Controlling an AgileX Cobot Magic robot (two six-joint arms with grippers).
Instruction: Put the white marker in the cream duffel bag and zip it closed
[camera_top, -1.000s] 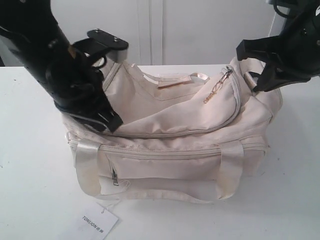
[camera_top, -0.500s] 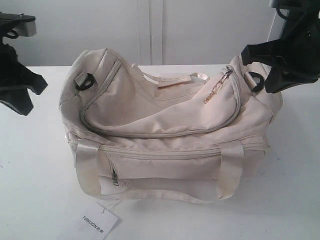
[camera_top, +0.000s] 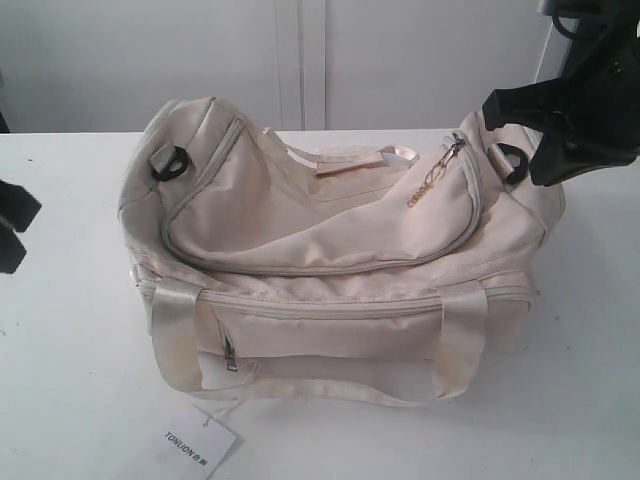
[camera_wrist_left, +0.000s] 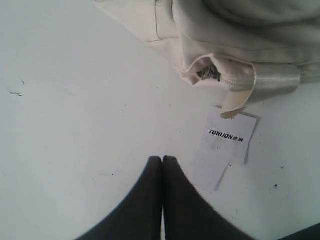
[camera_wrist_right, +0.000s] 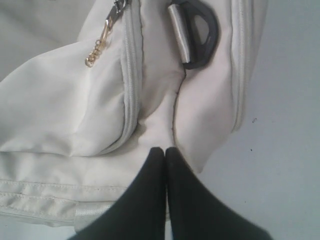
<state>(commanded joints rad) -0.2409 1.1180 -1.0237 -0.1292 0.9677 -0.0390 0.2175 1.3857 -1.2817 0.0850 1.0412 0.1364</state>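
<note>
While the cream duffel bag (camera_top: 340, 260) sits mid-frame on the white table (camera_top: 70, 380) in the exterior view, its curved top zipper (camera_top: 330, 268) looks shut along the visible run, with the gold pull (camera_top: 432, 185) hanging near the right end. Black end rings: one on the left (camera_top: 168, 163), one on the right (camera_top: 510, 160). Paper tag (camera_top: 197, 443) lies on the table just in front of the bag. Right arm (camera_top: 590, 100) hangs over the bag's right end. Only a sliver of the left arm (camera_top: 12, 225) shows at the frame edge, well apart from the bag. White marker: can't tell where it is.

Left wrist view: left gripper (camera_wrist_left: 162, 159) has its fingers pressed together with nothing between them, over bare table. The tag is near it and the bag corner lies farther off.

Right wrist view: right gripper (camera_wrist_right: 165, 150) also has its fingers together, with the tips hovering above the bag fabric by the end ring. No cloth is pinched.
</note>
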